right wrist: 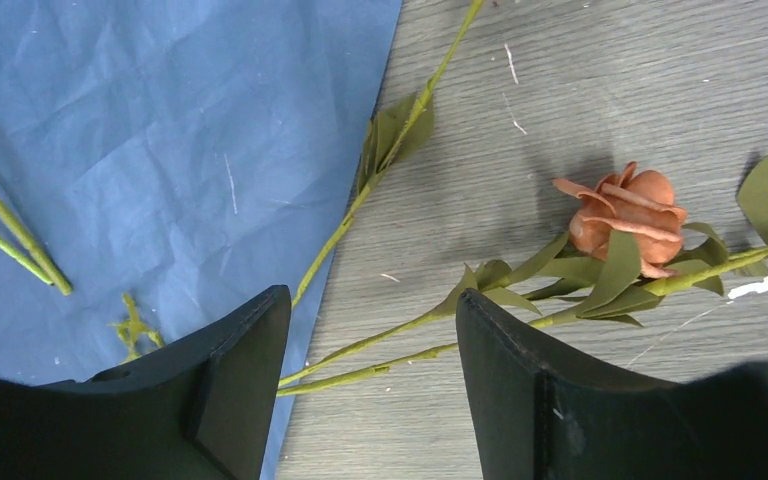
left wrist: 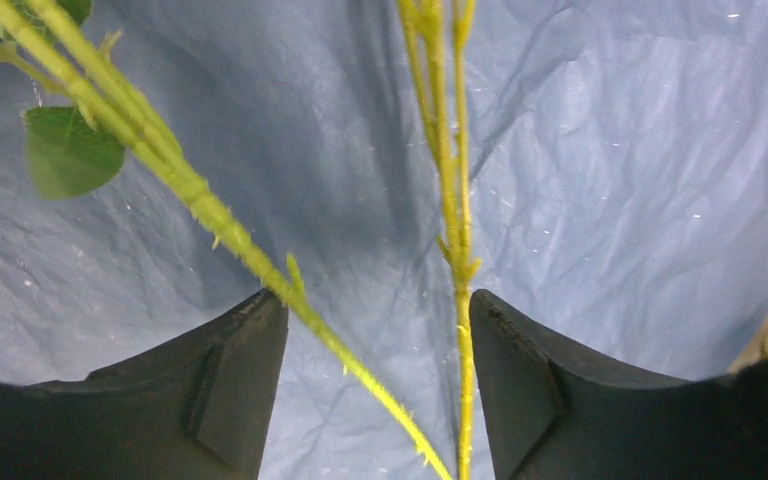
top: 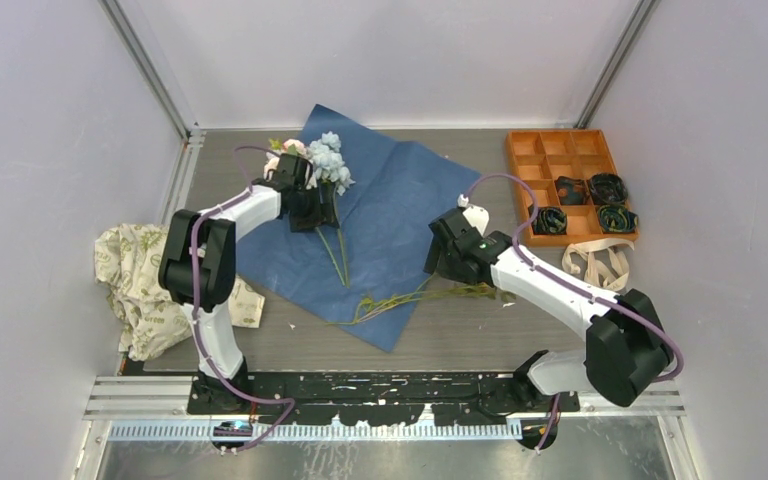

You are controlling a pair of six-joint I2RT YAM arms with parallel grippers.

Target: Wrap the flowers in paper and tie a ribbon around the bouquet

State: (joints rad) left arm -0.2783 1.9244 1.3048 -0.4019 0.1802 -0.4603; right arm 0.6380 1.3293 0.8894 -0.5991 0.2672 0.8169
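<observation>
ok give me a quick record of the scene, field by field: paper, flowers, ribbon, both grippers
paper: spread flat on the table, nothing wrapped yet
blue and pink blooms: lying at the paper's far end, stalks pointing toward the arms
orange rose: on bare table just off the paper's right edge
ribbon: loose beside the orange tray, untied
left gripper: open, stalks between its fingers
right gripper: open, over the rose's stalks
</observation>
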